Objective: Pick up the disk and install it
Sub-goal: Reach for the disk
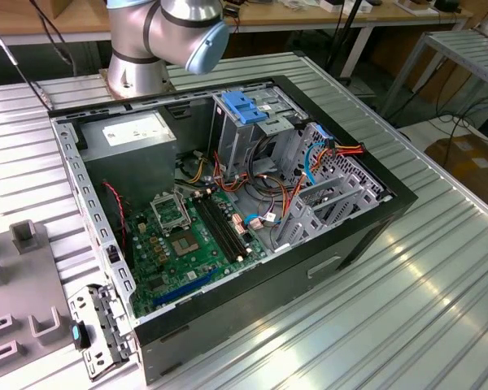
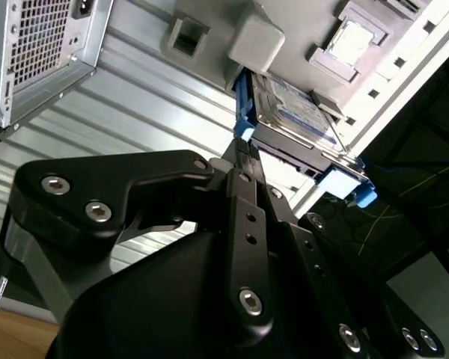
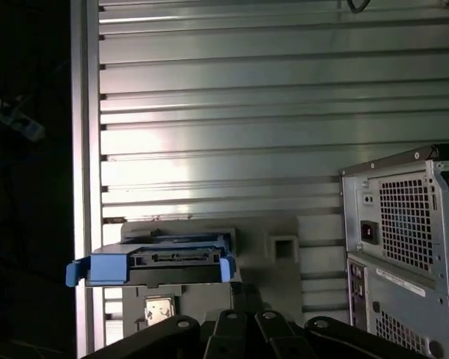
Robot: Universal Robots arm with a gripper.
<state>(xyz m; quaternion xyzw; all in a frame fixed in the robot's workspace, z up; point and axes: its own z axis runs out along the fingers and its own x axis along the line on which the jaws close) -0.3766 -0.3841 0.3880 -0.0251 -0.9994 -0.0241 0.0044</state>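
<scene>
The disk (image 3: 172, 259) is a flat silver drive with blue side rails, resting in a grey holder block (image 3: 284, 247) on the ribbed metal table. In the second wrist view the disk (image 2: 295, 112) lies against that grey holder (image 2: 258, 37), its label side partly showing. My black gripper (image 2: 243, 149) is shut with nothing between its tips, which sit right by the disk's blue rail corner. In the first wrist view the gripper (image 3: 243, 293) is just beside the disk's connector end. I cannot tell whether it touches the rail.
The open computer case (image 1: 228, 203) lies on the ribbed table (image 1: 407, 309), with a blue bracket (image 1: 244, 106) on its drive cage and a grey power supply (image 1: 134, 134). The case's rear grille (image 3: 404, 217) is close to the holder. A grey fixture (image 1: 24, 301) is at the exterior view's left.
</scene>
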